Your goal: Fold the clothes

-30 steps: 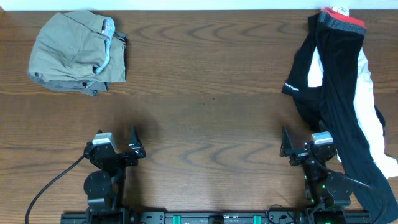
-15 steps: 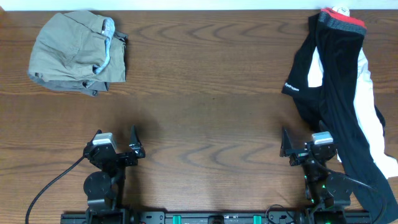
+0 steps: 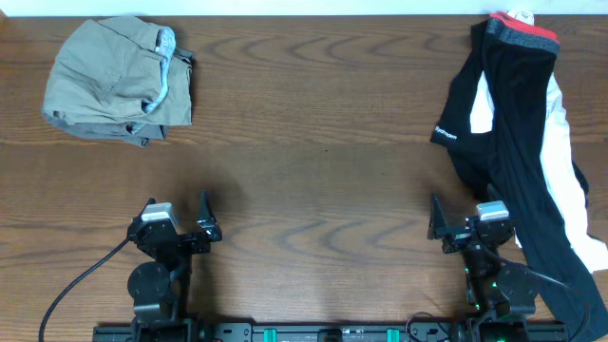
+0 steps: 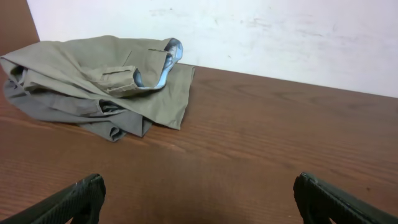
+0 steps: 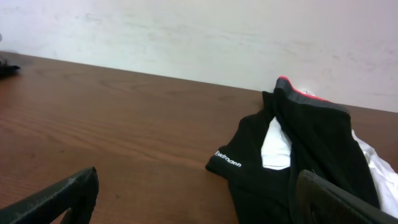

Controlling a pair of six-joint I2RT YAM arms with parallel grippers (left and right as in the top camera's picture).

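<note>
A folded khaki garment (image 3: 119, 81) lies at the table's far left; it also shows in the left wrist view (image 4: 99, 81). A black, white and red garment (image 3: 518, 123) lies unfolded along the right side, trailing to the front edge; it also shows in the right wrist view (image 5: 298, 155). My left gripper (image 3: 180, 228) is open and empty near the front edge, its fingertips wide apart (image 4: 199, 199). My right gripper (image 3: 461, 223) is open and empty beside the black garment, fingers wide apart (image 5: 199, 196).
The brown wooden table (image 3: 313, 142) spans the view. A white wall (image 4: 280, 31) stands behind the far edge. A black cable (image 3: 71, 285) runs from the left gripper toward the front left.
</note>
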